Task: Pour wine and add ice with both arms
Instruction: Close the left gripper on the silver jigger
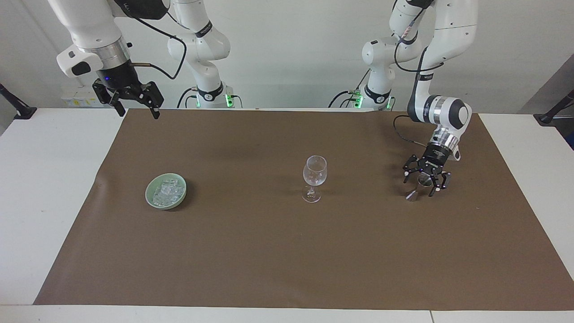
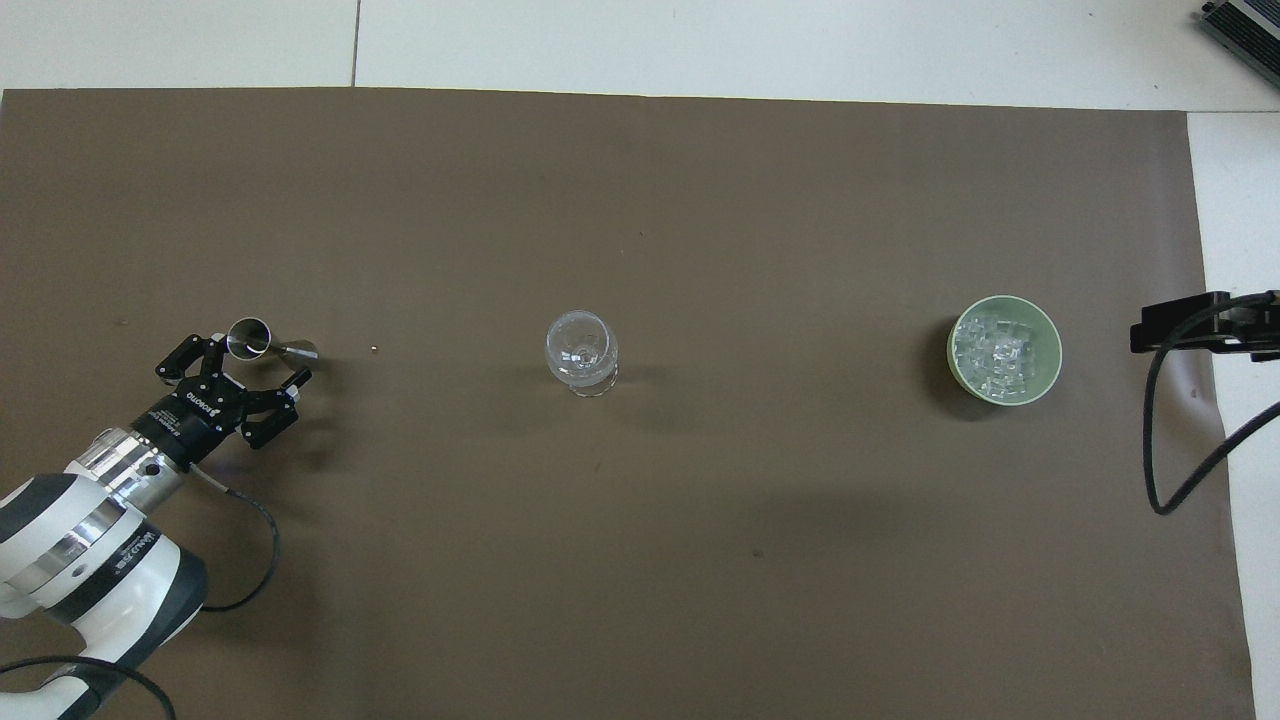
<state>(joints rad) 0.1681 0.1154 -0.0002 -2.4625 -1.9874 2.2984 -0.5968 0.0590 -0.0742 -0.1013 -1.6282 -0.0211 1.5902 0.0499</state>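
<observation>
Green bowl (image 1: 166,192) holds ice (image 1: 167,189); wine glass (image 1: 314,178) empty (both end effectors spread, holding nothing).

Clear stemmed wine glass (image 1: 315,178) (image 2: 581,352) stands upright near the middle of the brown paper mat, bowl looks empty. Heap of small clear glassy ice cubes (image 1: 167,190) (image 2: 996,350) fills a round pale-green bowl (image 1: 152,203) (image 2: 956,372), toward the right arm's end, at 3 o'clock from the glass in the overhead view. Small silver metal double-cone measuring cup (image 1: 419,185) (image 2: 262,341) stands at 9 o'clock from the glass, toward the left arm's end.
</observation>
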